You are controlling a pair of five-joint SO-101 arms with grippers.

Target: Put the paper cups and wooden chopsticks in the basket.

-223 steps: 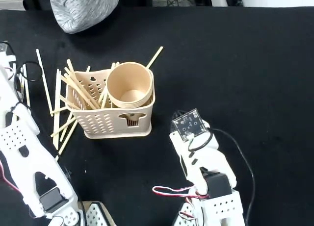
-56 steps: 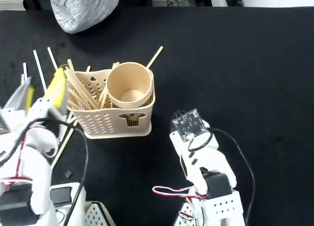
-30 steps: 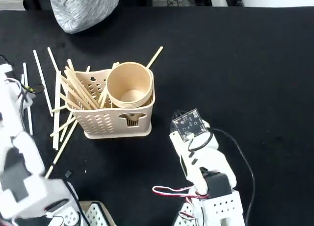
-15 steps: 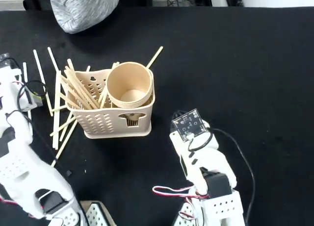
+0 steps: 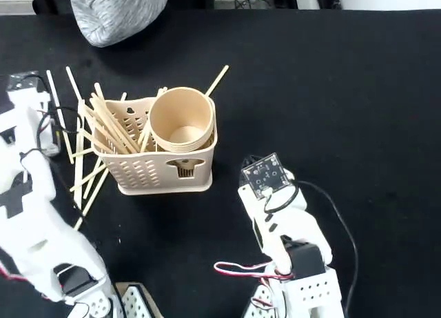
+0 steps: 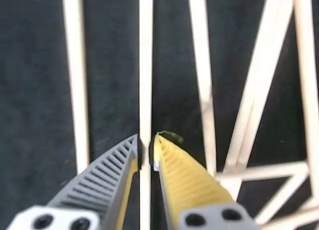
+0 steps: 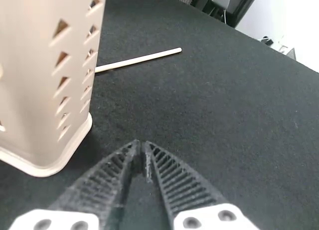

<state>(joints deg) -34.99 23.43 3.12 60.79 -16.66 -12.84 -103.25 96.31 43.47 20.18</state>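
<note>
Two claws over black cloth (image 5: 331,90): left claw (image 6: 147,152) pinches chopstick (image 6: 145,65), right claw (image 7: 141,160) closed empty beside basket (image 7: 45,65)

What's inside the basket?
The basket holds a paper cup, maybe several nested, and a bundle of wooden chopsticks leaning beside it. The basket's floor under them is covered.

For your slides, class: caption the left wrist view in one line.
Left gripper shut on one chopstick, other chopsticks beside it on the black table.

No legible text, no readable labels, numbers or signs on anything
</note>
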